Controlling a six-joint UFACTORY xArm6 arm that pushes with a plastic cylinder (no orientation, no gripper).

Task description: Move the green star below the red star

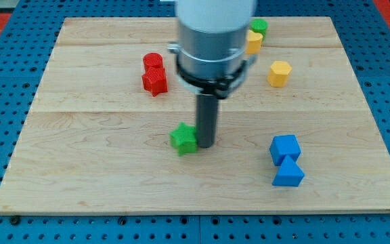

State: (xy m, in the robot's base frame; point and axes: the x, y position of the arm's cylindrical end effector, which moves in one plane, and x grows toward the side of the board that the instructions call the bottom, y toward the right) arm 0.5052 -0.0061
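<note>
The green star lies near the middle of the wooden board, toward the view's bottom. The red star lies up and to the left of it, touching a red cylinder just above it. My tip rests against the green star's right side. The arm's wide grey body hangs above the rod and hides part of the board behind it.
A yellow block and a green cylinder sit at the view's top, partly hidden by the arm. A yellow hexagon lies at the right. A blue cube and a blue triangle lie at the lower right.
</note>
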